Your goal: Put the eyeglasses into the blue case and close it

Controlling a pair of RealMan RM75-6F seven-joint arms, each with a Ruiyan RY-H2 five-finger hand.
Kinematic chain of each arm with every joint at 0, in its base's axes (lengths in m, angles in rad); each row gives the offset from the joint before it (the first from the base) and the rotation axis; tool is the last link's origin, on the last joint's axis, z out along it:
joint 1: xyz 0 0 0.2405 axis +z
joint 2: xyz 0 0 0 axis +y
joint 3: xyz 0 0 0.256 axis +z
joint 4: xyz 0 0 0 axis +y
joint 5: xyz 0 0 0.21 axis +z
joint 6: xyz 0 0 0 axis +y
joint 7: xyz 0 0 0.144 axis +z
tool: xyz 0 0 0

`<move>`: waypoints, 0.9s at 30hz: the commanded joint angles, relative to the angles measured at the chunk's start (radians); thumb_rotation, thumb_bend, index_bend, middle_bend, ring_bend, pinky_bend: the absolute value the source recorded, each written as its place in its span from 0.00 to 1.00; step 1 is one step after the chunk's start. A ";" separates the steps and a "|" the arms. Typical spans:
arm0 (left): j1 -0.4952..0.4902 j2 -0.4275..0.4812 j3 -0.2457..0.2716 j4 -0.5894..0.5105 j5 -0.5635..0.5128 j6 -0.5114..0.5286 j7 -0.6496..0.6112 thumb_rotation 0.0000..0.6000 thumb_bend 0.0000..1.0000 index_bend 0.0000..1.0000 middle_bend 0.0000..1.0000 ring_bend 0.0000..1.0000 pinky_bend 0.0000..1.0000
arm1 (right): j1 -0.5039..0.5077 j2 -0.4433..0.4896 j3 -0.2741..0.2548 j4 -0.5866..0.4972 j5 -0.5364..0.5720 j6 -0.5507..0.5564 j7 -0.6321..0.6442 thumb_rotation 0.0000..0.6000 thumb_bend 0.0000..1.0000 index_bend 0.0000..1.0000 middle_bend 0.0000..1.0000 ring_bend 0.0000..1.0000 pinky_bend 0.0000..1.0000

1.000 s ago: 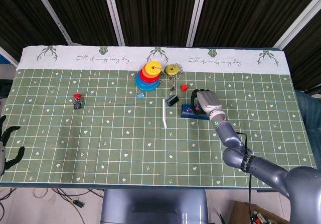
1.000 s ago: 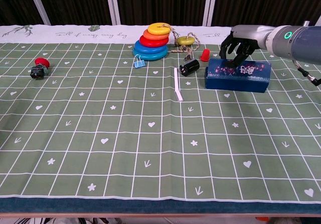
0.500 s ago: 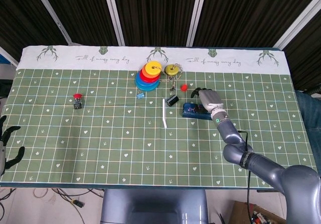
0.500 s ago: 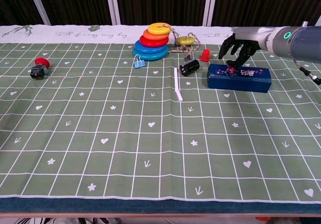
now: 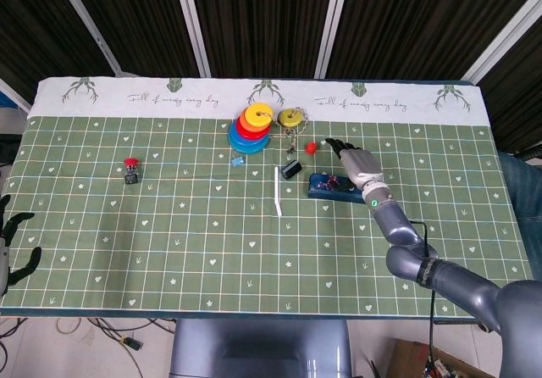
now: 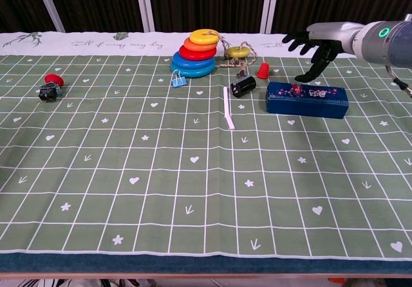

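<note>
The blue case [image 6: 306,100] lies shut and flat on the green mat, right of centre; in the head view the blue case [image 5: 330,186] shows beside the forearm. The eyeglasses are not visible. My right hand [image 6: 313,44] hovers above the case's far edge, open with fingers spread and clear of the lid; in the head view the right hand [image 5: 353,160] sits just behind the case. My left hand [image 5: 10,242] shows only at the left edge of the head view, off the table, fingers apart and holding nothing.
A stack of coloured rings [image 6: 195,58] stands at the back centre with a yellow ring on a cord [image 6: 237,51]. A small red cone [image 6: 262,71] and a black cylinder [image 6: 243,85] lie left of the case. A white stick [image 6: 228,114], a blue clip [image 6: 178,78] and a red-topped button [image 6: 50,86] lie further left.
The case lid went down from tilted to flat and shut. My right hand then lifted off the lid and spread its fingers above the case.
</note>
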 commanded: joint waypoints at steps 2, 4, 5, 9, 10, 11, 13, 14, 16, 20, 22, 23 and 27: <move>0.000 0.000 0.000 -0.001 0.002 0.001 -0.005 1.00 0.34 0.26 0.00 0.00 0.00 | -0.145 0.200 -0.064 -0.337 -0.127 0.248 -0.068 1.00 0.31 0.01 0.09 0.11 0.20; 0.001 0.001 -0.001 -0.003 0.006 0.006 -0.007 1.00 0.35 0.26 0.00 0.00 0.00 | -0.195 0.255 -0.085 -0.431 -0.164 0.318 -0.076 1.00 0.30 0.01 0.09 0.11 0.20; 0.002 0.001 -0.001 -0.004 0.008 0.010 -0.009 1.00 0.35 0.26 0.00 0.00 0.00 | -0.223 0.282 -0.099 -0.473 -0.189 0.356 -0.078 1.00 0.30 0.01 0.09 0.11 0.20; 0.006 0.002 -0.001 -0.004 0.019 0.022 -0.011 1.00 0.34 0.24 0.00 0.00 0.00 | -0.318 0.354 -0.155 -0.571 -0.276 0.475 -0.077 1.00 0.30 0.01 0.09 0.11 0.20; 0.006 0.002 -0.001 -0.004 0.020 0.024 -0.012 1.00 0.34 0.24 0.00 0.00 0.00 | -0.338 0.365 -0.166 -0.585 -0.294 0.500 -0.075 1.00 0.30 0.01 0.09 0.11 0.20; 0.007 0.002 -0.001 -0.004 0.022 0.026 -0.014 1.00 0.34 0.24 0.00 0.00 0.00 | -0.378 0.384 -0.188 -0.608 -0.325 0.553 -0.071 1.00 0.30 0.01 0.09 0.11 0.20; 0.008 0.001 0.000 -0.005 0.026 0.028 -0.015 1.00 0.35 0.23 0.00 0.00 0.00 | -0.443 0.402 -0.223 -0.630 -0.384 0.644 -0.061 1.00 0.30 0.01 0.09 0.11 0.20; 0.008 0.001 0.001 -0.005 0.029 0.030 -0.015 1.00 0.35 0.23 0.00 0.00 0.00 | -0.471 0.406 -0.237 -0.633 -0.407 0.684 -0.058 1.00 0.29 0.01 0.09 0.11 0.20; 0.009 -0.001 0.003 -0.004 0.041 0.037 -0.015 1.00 0.34 0.22 0.00 0.00 0.00 | -0.548 0.403 -0.274 -0.629 -0.474 0.799 -0.044 1.00 0.29 0.01 0.09 0.11 0.20; 0.009 -0.004 0.012 0.006 0.065 0.043 -0.011 1.00 0.35 0.21 0.00 0.00 0.00 | -0.703 0.385 -0.353 -0.572 -0.583 0.991 0.022 1.00 0.29 0.01 0.09 0.11 0.20; 0.009 -0.005 0.013 0.009 0.070 0.045 -0.010 1.00 0.35 0.20 0.00 0.00 0.00 | -0.742 0.371 -0.362 -0.536 -0.603 1.036 0.010 1.00 0.29 0.01 0.08 0.11 0.20; 0.008 -0.005 0.014 0.010 0.074 0.046 -0.010 1.00 0.35 0.20 0.00 0.00 0.00 | -0.758 0.365 -0.365 -0.525 -0.606 1.052 -0.002 1.00 0.29 0.01 0.08 0.11 0.20; 0.008 -0.005 0.015 0.014 0.081 0.048 -0.011 1.00 0.34 0.20 0.00 0.00 0.00 | -0.779 0.369 -0.370 -0.530 -0.599 1.051 -0.042 1.00 0.27 0.00 0.05 0.11 0.20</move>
